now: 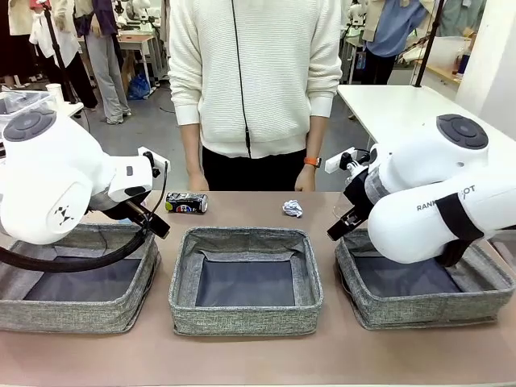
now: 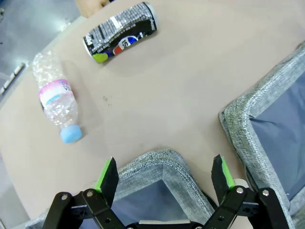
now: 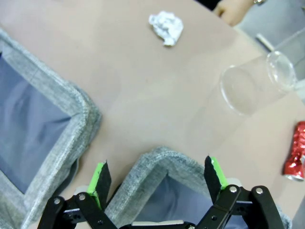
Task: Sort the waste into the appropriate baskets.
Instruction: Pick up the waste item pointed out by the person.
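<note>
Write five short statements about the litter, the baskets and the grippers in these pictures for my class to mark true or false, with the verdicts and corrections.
1. The dark can lies on its side on the table. True.
2. The paper ball sits inside the middle basket. False: it lies on the table beyond the baskets.
3. The left gripper and the right gripper are both open and hold nothing. True.
4. The blue-capped bottle stands upright. False: it lies on its side.
5. The red can is in a basket. False: it lies on the table.
</note>
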Available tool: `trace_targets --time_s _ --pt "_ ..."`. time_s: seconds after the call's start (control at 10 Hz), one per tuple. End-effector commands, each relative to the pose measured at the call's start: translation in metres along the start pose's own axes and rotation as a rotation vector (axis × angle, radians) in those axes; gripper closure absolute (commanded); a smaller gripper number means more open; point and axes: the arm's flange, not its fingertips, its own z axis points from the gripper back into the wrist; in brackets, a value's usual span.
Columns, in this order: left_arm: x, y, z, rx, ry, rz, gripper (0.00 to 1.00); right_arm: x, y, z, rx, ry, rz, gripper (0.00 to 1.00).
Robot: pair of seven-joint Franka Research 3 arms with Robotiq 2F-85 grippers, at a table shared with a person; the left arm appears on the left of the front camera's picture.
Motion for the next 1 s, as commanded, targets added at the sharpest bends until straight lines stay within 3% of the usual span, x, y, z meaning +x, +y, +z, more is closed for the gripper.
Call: trace_targets --time_s 0.0,0.1,0.2,0.3,0.4,0.5,0.6,0.7,0.9 --pt "0.008 0.008 0.074 0.014 0.004 -0.068 0.0 0.013 -0.006 0.06 0.095 0.054 -0.014 0.0" --pt "-0.009 0.016 0.137 -0.012 -0.032 -0.083 0.0 0.004 -0.004 0.122 0.112 0.047 -0.056 0.0" --pt "-0.043 0.021 0.194 -0.003 -0.105 -0.089 0.0 -0.023 0.001 0.181 0.066 -0.033 -0.031 0.0" --pt "-0.07 0.024 0.22 0.014 -0.153 -0.036 0.0 -0.054 0.006 0.219 -0.039 -0.076 -0.049 0.0" --pt "-0.073 0.019 0.209 0.16 -0.114 0.036 0.0 -0.067 0.009 0.22 -0.214 -0.068 -0.106 0.0" --pt "0.009 0.028 0.181 0.02 -0.104 -0.057 0.0 0.015 -0.003 0.164 0.044 -0.029 -0.041 0.0" --pt "0.009 0.028 0.181 0.02 -0.104 -0.057 0.0 0.004 -0.009 0.218 -0.049 -0.07 -0.059 0.0" --pt "-0.011 0.039 0.237 0.073 -0.136 -0.021 0.0 0.008 -0.012 0.192 -0.068 0.034 -0.125 0.0" --pt "-0.023 0.079 0.249 -0.355 0.036 0.133 0.0 -0.024 -0.038 0.198 0.288 -0.056 -0.307 0.0"
